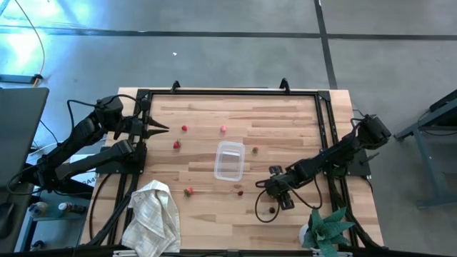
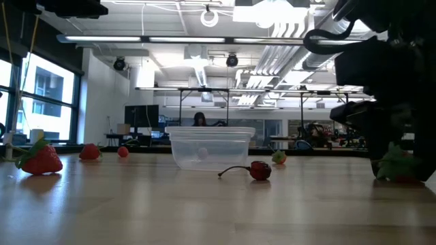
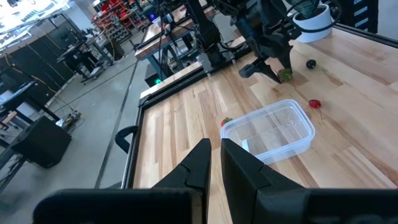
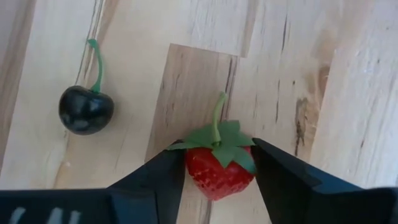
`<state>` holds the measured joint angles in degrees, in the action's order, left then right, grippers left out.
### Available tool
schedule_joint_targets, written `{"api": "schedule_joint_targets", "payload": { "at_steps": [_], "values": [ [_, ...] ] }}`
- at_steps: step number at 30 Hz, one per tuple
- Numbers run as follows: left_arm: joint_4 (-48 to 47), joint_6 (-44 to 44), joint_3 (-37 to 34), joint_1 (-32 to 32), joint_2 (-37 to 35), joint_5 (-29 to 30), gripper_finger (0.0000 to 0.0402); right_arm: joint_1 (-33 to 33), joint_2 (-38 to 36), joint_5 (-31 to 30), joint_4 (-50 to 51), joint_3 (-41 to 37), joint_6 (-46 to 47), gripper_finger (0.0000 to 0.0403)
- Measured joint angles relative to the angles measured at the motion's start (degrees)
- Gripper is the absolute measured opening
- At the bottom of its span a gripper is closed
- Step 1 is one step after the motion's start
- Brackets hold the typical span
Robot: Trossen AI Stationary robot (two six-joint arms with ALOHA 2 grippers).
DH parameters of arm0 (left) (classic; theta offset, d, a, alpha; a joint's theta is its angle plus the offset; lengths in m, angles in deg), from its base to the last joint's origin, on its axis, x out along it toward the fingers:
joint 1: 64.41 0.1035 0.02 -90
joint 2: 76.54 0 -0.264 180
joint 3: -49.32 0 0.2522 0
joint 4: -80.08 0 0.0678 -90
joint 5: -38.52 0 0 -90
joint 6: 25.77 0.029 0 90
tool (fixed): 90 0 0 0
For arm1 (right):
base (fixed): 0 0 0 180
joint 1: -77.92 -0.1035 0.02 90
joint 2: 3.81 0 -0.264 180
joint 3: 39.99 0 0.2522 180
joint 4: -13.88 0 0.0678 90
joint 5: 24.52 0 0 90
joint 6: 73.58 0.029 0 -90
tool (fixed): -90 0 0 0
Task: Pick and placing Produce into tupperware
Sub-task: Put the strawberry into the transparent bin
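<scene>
The clear tupperware [image 1: 229,160] stands near the table's middle and also shows in the low view [image 2: 210,146] and the left wrist view [image 3: 270,130]. Small red produce lies scattered around it [image 1: 184,128] [image 1: 176,144] [image 1: 188,191] [image 1: 240,192]. A red cherry [image 2: 259,170] lies in front of the tupperware. My right gripper [image 4: 217,171] is low at the table's near right, shut on a strawberry [image 4: 219,167]. A dark cherry [image 4: 86,109] lies beside it. My left gripper [image 1: 161,128] waits shut over the table's far left, touching nothing. My right gripper pinches the strawberry's red body [image 4: 205,177] between its two fingers, one on each side, just below the green leaf cap [image 4: 217,138]. The fingers come from above, pointing down. In the low view the strawberry [image 2: 397,167] looks to sit on the tabletop.
A white cloth [image 1: 152,214] lies at the near left corner. A teal leafy plant in a white pot [image 1: 328,228] stands at the near right, close to my right arm. A black frame [image 1: 228,93] borders the table. Bare wood lies between the tupperware and the near edge.
</scene>
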<state>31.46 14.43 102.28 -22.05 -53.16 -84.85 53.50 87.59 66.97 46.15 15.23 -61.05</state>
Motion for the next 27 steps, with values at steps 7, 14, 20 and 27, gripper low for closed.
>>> {"api": "schedule_joint_targets", "payload": {
  "at_steps": [7, 14, 20, 27],
  "values": [
    [0.0, 0.0, 0.0, 0.0, 0.0, 0.0, 0.0028, 0.0, 0.0, 0.0, 0.2, 0.0, 0.0, 0.0142],
    [0.0, 0.0, 0.0, 0.0, 0.0, 0.0, 0.0028, 0.0, 0.0, 0.3, 1.0, 0.5, 0.4, 0.0141],
    [0.0, 0.0, 0.0, 0.0, 0.0, 0.0, 0.0028, 0.1, 0.3, 0.3, 6.7, 5.9, -0.9, 0.0141],
    [0.0, 0.0, 0.0, 0.0, 0.0, 0.0, 0.0028, 0.1, 0.2, -2.4, 14.7, 16.4, -4.7, 0.0142]
  ]
}}
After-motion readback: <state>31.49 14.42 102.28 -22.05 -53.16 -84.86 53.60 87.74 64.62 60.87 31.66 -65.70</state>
